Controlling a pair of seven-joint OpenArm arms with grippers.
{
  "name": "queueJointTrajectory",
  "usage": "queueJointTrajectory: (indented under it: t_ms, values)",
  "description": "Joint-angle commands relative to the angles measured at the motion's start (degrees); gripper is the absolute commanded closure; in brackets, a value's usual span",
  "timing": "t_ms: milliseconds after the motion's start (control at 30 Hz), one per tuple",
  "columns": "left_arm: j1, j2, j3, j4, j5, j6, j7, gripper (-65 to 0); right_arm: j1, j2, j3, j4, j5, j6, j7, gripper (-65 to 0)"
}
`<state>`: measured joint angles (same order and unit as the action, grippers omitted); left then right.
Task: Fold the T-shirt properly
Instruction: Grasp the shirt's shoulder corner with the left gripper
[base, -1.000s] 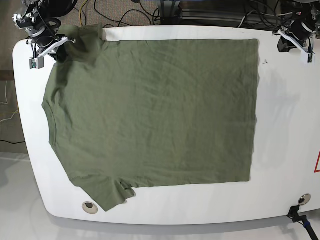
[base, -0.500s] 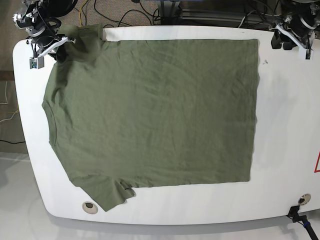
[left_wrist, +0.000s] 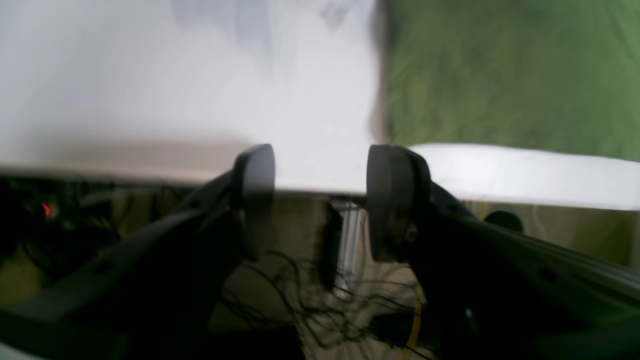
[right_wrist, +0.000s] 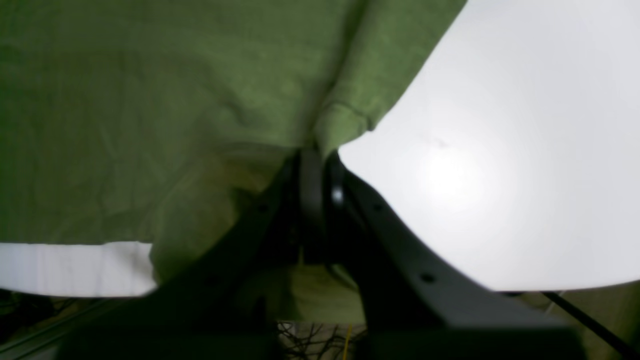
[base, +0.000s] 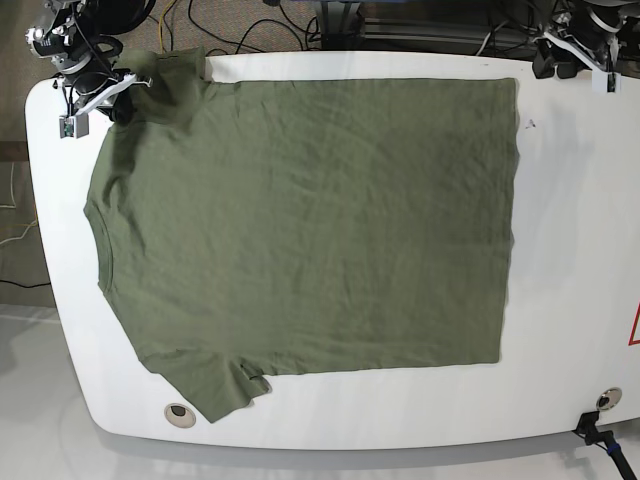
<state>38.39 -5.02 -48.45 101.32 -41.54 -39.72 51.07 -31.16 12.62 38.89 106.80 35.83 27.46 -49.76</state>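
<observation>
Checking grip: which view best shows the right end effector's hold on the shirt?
Right wrist view: fingertips of the right end effector close up, pinching the T-shirt. Base shows that end effector smaller, at the shirt's upper-left corner. Left wrist doesn't show it.

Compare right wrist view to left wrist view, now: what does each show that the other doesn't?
Right wrist only: the right gripper, shut on a pinched fold of the T-shirt, with the bunched cloth around it.

Left wrist only: the left gripper, open with nothing between its fingertips, and a small red light at the left edge of the picture.

Both: part of the T-shirt, the white table with its edge, and cables beyond that edge.
</observation>
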Motion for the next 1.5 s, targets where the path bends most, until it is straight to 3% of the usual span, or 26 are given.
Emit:
queueJointTrajectory:
  t_ms: [0,500,700,1167,1467]
  values:
    - [0.2,0.2,-0.7,-1.0,-1.1,-0.3,-0.8,-28.4,-0.2,0.8,0.4,0.9,0.5,0.4,1.1,-1.1]
    - [-2.7,4.6,-0.4,-1.3,-1.2,-0.3,-0.8,-28.4,-0.2,0.9,0.2,0.8,0.5,0.4,1.1,-1.3]
    - [-4.9,5.7,-0.4,-1.8,-1.1,-0.3,2.0,-28.6,-0.2,1.2,0.2,0.8,0.3,1.7,1.1,-1.3]
    - [-5.8,6.4,5.4,-6.2,-0.9,-0.3,1.7,-28.4,-0.2,1.1,0.3,0.8,0.3,1.9,1.1,-1.3]
    - [-9.3,6.6,5.8,-6.7,-0.8,-0.3,1.9,-28.4,-0.2,1.0,0.4,0.8,0.3,1.9,1.1,-1.3]
